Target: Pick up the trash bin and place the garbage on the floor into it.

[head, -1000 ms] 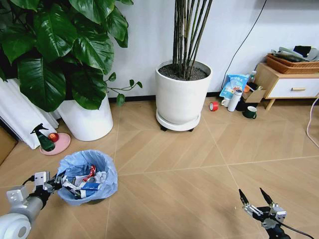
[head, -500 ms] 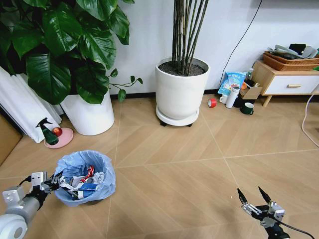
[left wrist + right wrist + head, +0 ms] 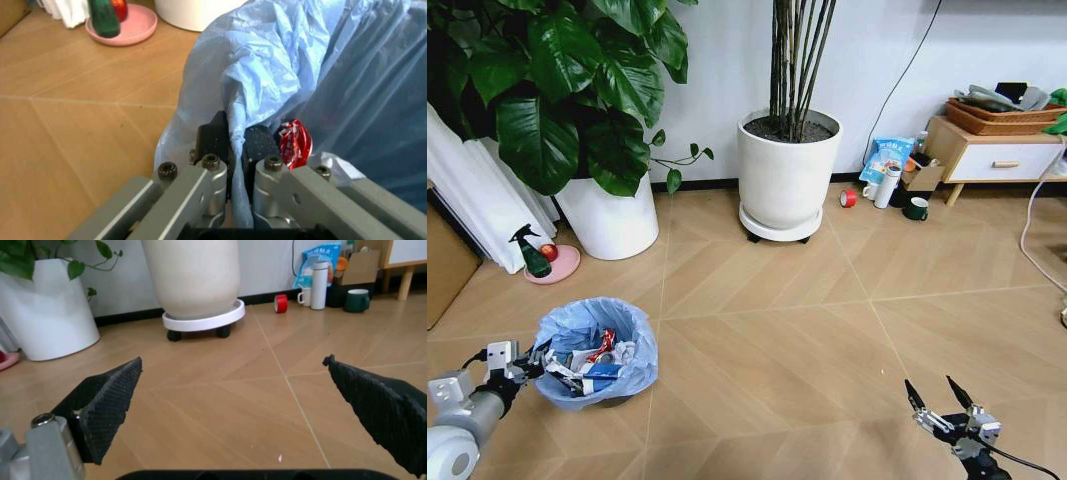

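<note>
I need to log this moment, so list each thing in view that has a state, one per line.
Small round black trash bin with crinkly light-blue plastic bag: held upright off the floor, rim pinched by the left gripper.
Garbage, crumpled paper and red and blue scraps: inside the bin.
Left gripper: shut on the bag-lined rim.
Right gripper: open, empty, above bare floor.

Light-blue bag in trash bin; red, white, blue garbage; white plant pot; tan floor.
</note>
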Controlling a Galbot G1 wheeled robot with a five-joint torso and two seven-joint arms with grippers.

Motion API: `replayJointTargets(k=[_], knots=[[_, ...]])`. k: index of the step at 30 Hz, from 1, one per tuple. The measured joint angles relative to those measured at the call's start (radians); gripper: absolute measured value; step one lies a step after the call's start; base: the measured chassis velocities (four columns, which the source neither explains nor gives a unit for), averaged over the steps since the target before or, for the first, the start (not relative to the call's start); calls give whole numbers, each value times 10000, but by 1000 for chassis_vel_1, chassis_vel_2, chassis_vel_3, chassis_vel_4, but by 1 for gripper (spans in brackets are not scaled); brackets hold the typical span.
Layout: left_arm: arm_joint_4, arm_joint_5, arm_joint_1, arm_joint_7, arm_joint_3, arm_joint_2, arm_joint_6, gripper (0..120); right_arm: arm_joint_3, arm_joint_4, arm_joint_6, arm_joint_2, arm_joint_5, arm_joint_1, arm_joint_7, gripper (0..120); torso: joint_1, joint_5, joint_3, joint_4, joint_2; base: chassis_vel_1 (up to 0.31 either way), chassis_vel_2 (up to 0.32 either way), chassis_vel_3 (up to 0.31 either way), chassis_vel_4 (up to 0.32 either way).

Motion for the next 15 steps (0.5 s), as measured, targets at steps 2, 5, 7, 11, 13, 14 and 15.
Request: replayJointTargets(k=[2, 5, 7, 11, 13, 14, 15], knots=[[0, -43, 24, 0, -60, 26, 0, 0, 4, 18, 3, -13, 5, -25, -4, 100, 0, 7, 0, 0, 0, 111, -145, -155, 155], [-19, -183, 123, 6, -210, 143, 0, 0, 34, 49, 9, -65, 16, -73, -46, 100, 1, 0, 1, 1, 0, 144, -149, -132, 139], [-26, -207, 146, 7, -243, 164, 1, 0, 41, 57, 12, -70, 17, -82, -60, 100, 0, 4, 0, 0, 0, 159, -149, -152, 137], [-37, -258, 261, 31, -353, 198, 0, 0, 55, 93, 21, -73, 45, -93, -82, 100, 1, 2, 1, -2, -1, 187, -185, -188, 177], [-37, -261, 285, 37, -371, 198, 0, 0, 64, 85, 24, -77, 48, -82, -86, 100, 2, 11, 1, -1, 0, 234, -235, -248, 233], [-37, -266, 296, 38, -392, 198, 0, 0, 64, 80, 24, -80, 50, -79, -88, 100, 1, 9, 0, 1, 0, 262, -265, -261, 256], [-37, -275, 313, 39, -407, 198, 0, 0, 69, 79, 24, -88, 52, -73, -89, 100, 1, -9, 0, 2, 0, 262, -239, -257, 278]])
